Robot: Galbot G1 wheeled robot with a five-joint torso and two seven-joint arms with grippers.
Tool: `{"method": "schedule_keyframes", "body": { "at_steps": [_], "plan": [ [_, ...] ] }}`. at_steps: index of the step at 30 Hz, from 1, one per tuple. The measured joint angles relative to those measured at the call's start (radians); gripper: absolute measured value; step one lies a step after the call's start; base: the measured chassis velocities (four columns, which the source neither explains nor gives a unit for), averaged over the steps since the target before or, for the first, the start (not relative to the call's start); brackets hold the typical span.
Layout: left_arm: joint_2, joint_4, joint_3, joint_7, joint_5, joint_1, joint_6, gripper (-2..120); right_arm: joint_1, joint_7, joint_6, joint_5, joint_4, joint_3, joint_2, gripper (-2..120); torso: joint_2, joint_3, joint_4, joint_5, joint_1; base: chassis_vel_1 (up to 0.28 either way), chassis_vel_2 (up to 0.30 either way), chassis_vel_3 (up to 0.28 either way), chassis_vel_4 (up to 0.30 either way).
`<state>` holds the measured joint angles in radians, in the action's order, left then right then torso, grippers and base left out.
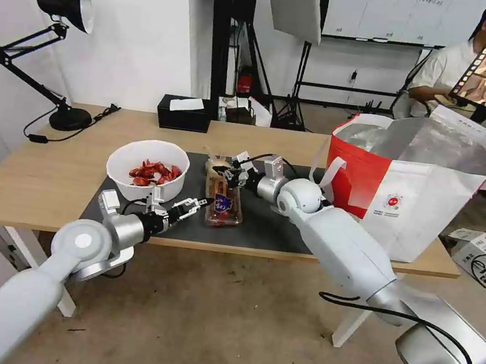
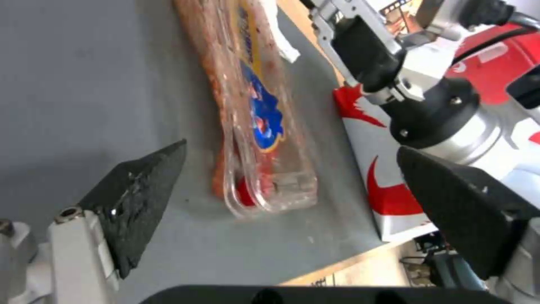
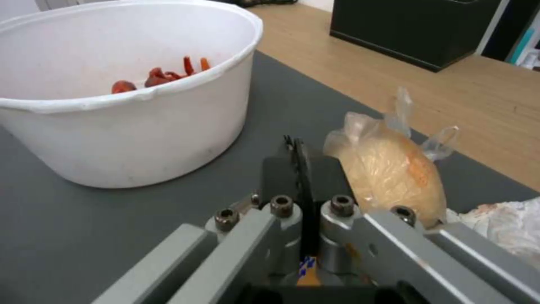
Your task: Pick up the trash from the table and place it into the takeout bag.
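Head view showed one long light-wood table [image 1: 28, 177] with one dark grey rectangular mat [image 1: 267, 227]. On that mat sat one white round bowl of red shell scraps [image 1: 148, 168], one clear plastic hinged tray [image 1: 223, 203], one beige wrapped lump [image 3: 391, 177] and one crumpled white tissue [image 3: 506, 226]. One white-and-red foil-lined takeout bag [image 1: 415, 192] stood beside the mat. Left gripper [image 1: 193, 205] hung spread wide beside the tray; right gripper [image 1: 224, 173] was shut and empty above the tray's far end.

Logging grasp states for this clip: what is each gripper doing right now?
Left gripper: open, empty, beside the clear plastic tray's near end.
Right gripper: shut, empty, above the tray's far end.
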<state>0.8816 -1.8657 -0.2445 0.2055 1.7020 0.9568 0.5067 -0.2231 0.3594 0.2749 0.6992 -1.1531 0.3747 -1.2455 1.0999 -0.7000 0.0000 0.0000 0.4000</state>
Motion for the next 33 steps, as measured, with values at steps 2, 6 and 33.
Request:
{"method": "schedule_keyframes", "body": {
  "at_steps": [2, 6, 33],
  "plan": [
    [0.004, 0.012, 0.013, 0.001, -0.009, -0.016, -0.003, 100, 0.0, 0.003, -0.001, 0.0, 0.002, 0.0, 0.0, 0, 0.0, 0.0, 0.0001, 0.0, 0.0, 0.0, 0.0, 0.0, 0.0],
    [0.013, 0.029, 0.027, 0.016, -0.015, -0.041, -0.008, 100, -0.004, 0.006, -0.003, -0.003, 0.01, 0.001, -0.003, 0, 0.0, 0.0, -0.0001, 0.0001, 0.0, 0.0, 0.0, 0.0, 0.0],
    [0.031, 0.097, 0.117, 0.112, -0.044, -0.144, -0.007, 100, -0.015, 0.006, -0.003, -0.005, 0.019, -0.002, -0.007, 0, 0.0, 0.0, 0.0, 0.0001, 0.0, 0.0, 0.0, 0.0, 0.0]
  ]
}}
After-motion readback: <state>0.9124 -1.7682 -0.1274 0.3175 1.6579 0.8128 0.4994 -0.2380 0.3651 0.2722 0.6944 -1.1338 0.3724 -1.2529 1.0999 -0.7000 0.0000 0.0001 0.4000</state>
